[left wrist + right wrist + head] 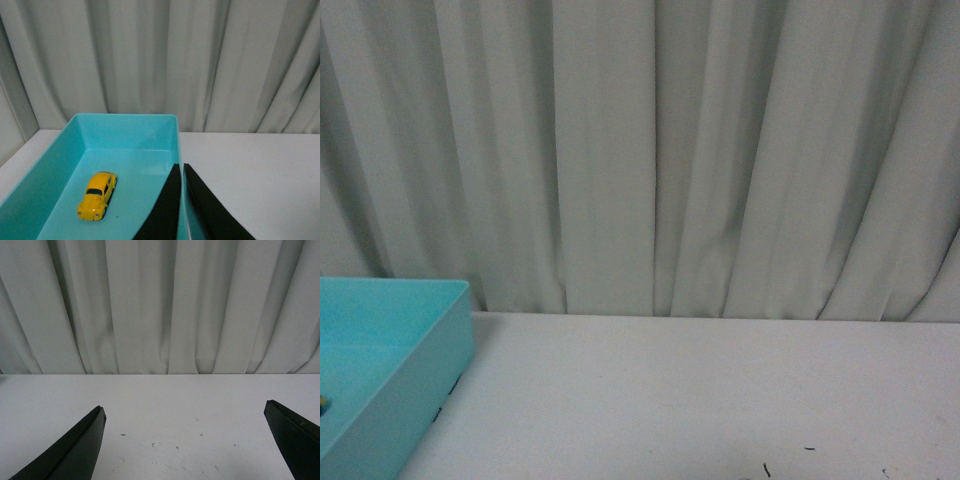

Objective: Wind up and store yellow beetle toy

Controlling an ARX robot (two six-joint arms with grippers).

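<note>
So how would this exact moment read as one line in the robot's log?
small glossy yellow beetle toy car: inside turquoise plastic bin, untouched | left gripper: shut, empty | right gripper: open, empty, above white table

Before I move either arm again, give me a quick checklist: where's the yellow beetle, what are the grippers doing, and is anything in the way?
1. Yellow beetle toy inside the turquoise bin: ok, it sits upright on the bin floor.
2. Toy free of any gripper: ok, nothing touches it.
3. Left gripper empty: ok, its fingers are closed together with nothing between them, above the bin's wall.
4. Right gripper empty: ok, fingers spread wide over the bare white table.
5. Toy wound up: cannot tell from these views.
6. Table beside the bin: ok in the front view, only small dark specks.
</note>
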